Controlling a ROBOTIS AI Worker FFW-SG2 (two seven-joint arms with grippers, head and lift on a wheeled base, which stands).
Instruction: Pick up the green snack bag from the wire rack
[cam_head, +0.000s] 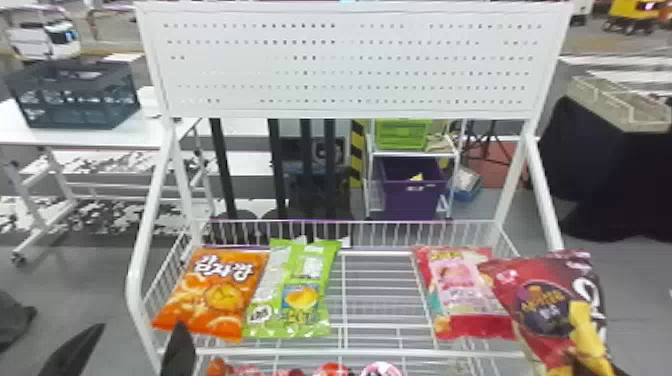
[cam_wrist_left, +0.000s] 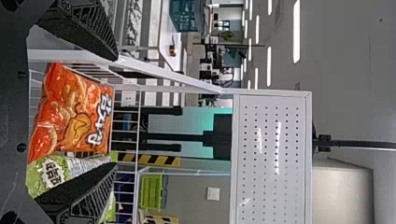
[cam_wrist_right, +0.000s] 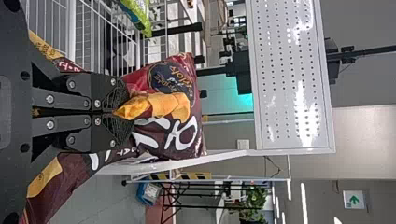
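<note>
- Green snack bag (cam_head: 300, 300): it lies on the wire rack (cam_head: 360, 353), up against the orange bag (cam_head: 215, 295) on its left, and neither of my claws grips it.
- My left claw (cam_head: 141, 325) stands open with nothing between its tips, low in the head view, on the near side of the rack by the orange bag.
- In my left wrist view, one of my black fingers (cam_wrist_left: 88, 191) crosses in front of part of the green snack bag, and the orange bag shows between the two fingers.
- My right claw (cam_wrist_right: 116, 113) is closed on a dark red bag (cam_head: 545, 300), pinching its crumpled front, with the bag bulging out past my fingertips.
- I have that dark red bag at the rack's right side; in the head view it overlaps the edge of a pink-and-red bag (cam_head: 455, 290) lying on the wires.
- Bare wires run between the green snack bag and the pink-and-red one.
- A white perforated panel (cam_head: 350, 70) stands above the rack, and more packages (cam_head: 330, 370) sit below the front rail.
</note>
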